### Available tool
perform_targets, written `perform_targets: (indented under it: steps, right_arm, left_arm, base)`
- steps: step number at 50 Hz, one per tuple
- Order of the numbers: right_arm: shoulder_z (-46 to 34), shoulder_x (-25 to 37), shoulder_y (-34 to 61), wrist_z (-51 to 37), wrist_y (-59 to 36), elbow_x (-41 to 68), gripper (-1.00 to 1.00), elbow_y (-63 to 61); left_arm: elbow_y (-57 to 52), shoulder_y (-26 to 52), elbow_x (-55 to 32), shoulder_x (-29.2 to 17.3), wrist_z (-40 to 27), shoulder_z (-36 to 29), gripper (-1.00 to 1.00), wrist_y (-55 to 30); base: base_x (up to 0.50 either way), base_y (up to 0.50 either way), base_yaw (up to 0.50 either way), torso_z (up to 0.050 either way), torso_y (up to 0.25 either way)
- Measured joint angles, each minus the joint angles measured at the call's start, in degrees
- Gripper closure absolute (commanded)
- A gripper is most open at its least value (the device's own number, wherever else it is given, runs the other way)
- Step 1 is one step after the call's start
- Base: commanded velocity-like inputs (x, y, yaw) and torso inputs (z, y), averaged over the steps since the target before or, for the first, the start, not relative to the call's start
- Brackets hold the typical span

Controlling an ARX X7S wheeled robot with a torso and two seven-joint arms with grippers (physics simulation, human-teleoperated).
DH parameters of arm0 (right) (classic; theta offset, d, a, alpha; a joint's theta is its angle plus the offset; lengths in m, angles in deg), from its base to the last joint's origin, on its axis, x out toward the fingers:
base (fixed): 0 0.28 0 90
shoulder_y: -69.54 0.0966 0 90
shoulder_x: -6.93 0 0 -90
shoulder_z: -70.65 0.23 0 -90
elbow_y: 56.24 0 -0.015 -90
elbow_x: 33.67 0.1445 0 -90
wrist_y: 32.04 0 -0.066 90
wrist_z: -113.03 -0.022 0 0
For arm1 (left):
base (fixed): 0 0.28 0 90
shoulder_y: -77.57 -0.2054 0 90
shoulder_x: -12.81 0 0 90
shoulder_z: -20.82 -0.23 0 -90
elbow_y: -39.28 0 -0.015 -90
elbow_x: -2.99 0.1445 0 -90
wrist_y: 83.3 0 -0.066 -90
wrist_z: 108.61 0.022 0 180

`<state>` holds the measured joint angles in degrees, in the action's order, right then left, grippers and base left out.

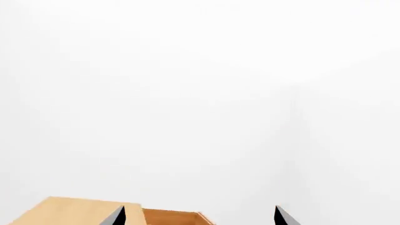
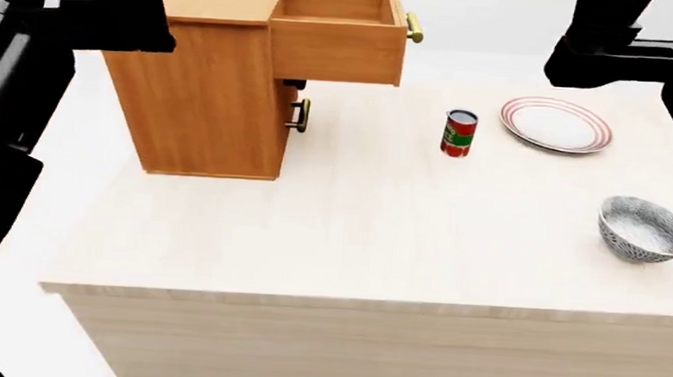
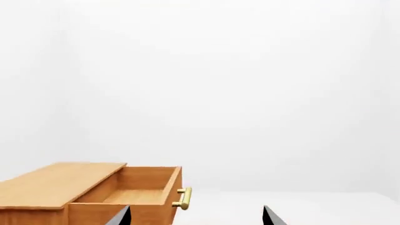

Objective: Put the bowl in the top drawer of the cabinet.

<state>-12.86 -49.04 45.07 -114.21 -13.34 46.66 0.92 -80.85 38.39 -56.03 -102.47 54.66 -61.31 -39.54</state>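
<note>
1. Table (image 2: 346,241): a pale wood-grain top is shown in the head view, carrying all the other things.
2. Cabinet (image 2: 209,95): an orange-brown box is set upright at the far left of the table. Its flat top is also seen in the left wrist view (image 1: 69,211) and the right wrist view (image 3: 56,183).
3. Top drawer (image 2: 339,33): it is drawn out toward the right, open and bare inside, with a brass handle (image 2: 414,27) on its front. The inside is seen again in the right wrist view (image 3: 134,192), and a corner in the left wrist view (image 1: 172,218).
4. Lower drawer: it is shut; only its brass handle (image 2: 302,115) is seen, below the open drawer.
5. Arms: dark shapes are seen at the far left (image 2: 46,18) and far right (image 2: 620,44) of the head view, raised above the table and well apart from everything on it.
6. Plate (image 2: 556,124): a flat white plate with red rings is laid at the far right of the table.
7. Bowl (image 2: 645,228): the speckled bowl is set upright near the right edge, nearer than the plate, apart from it, and well apart from the cabinet.
8. Can (image 2: 459,133): a red can is stood upright between the cabinet and the plate, touching neither.
9. Left gripper (image 1: 200,218): two dark fingertips are spread wide, with nothing between them.
10. Right gripper (image 3: 196,216): its fingertips are likewise spread wide and nothing is held.
</note>
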Motion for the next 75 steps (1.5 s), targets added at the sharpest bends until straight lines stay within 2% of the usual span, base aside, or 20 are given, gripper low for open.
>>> perform_targets:
  steps: [5, 10, 22, 33, 47, 61, 75]
  right_arm:
    - [-0.49, 2.59, 8.34, -2.31, -5.67, 7.28, -1.00, 0.03]
    - [-1.35, 4.20, 13.82, -1.66, -9.27, 9.72, -1.00, 0.44]
    - [-4.46, 6.68, 21.69, 4.17, -12.41, 7.20, -1.00, 2.48]
    - [-8.65, 8.07, 26.63, 10.04, -12.04, 2.17, -1.00, 4.74]
    - [-15.57, 9.27, 29.37, 19.87, -6.95, -7.78, -1.00, 8.70]
    - [-28.06, 7.49, 34.09, 38.55, 8.56, -26.42, -1.00, 27.97]
    - [-34.98, 5.38, 39.44, 47.68, 14.43, -35.33, -1.00, 40.65]
  left_arm:
    - [-0.43, 5.58, -3.93, -1.57, -1.21, 0.79, -1.00, -2.91]
    - [-0.51, 9.97, -7.58, -2.81, -2.61, 1.33, -1.00, -5.41]
    - [-0.33, 17.27, -14.13, -5.07, -5.12, 1.68, -1.00, -9.58]
    - [-0.10, 20.87, -16.83, -6.14, -5.81, 1.33, -1.00, -11.15]
    - [1.03, 23.05, -15.82, -6.13, -4.43, -0.12, -1.00, -10.69]
    - [5.02, 22.51, -6.95, -4.30, 3.21, -4.31, -1.00, -5.08]
    - [8.48, 25.85, -2.61, -4.32, 4.57, -7.71, -1.00, -4.93]
  base:
    - [0.21, 0.00, 0.00, 0.000, 0.000]
    - [0.22, 0.00, 0.00, 0.000, 0.000]
    - [0.28, 0.00, 0.00, 0.000, 0.000]
    - [0.36, 0.00, 0.00, 0.000, 0.000]
    - [0.39, 0.00, 0.00, 0.000, 0.000]
    - [0.41, 0.00, 0.00, 0.000, 0.001]
    - [0.41, 0.00, 0.00, 0.000, 0.001]
